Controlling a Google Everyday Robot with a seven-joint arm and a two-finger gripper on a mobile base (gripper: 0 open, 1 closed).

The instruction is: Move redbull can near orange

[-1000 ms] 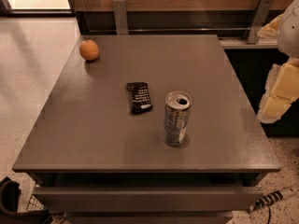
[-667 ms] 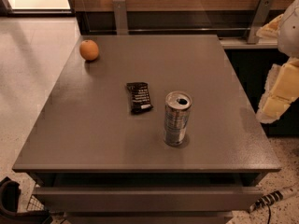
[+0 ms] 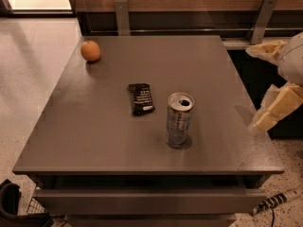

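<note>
The redbull can (image 3: 179,120) stands upright on the grey table (image 3: 94,126), right of centre towards the front, with its pull-tab top showing. The orange (image 3: 90,50) sits at the table's far left corner, well apart from the can. My gripper (image 3: 254,88) hangs off the table's right edge, level with the can and to its right. Its two cream fingers (image 3: 280,107) are spread apart with nothing between them.
A flat black snack wrapper (image 3: 141,98) lies just left of the can. A wood-panelled wall with metal brackets (image 3: 121,15) runs behind the table. A dark object (image 3: 12,205) and a cable (image 3: 274,202) lie on the floor at the front.
</note>
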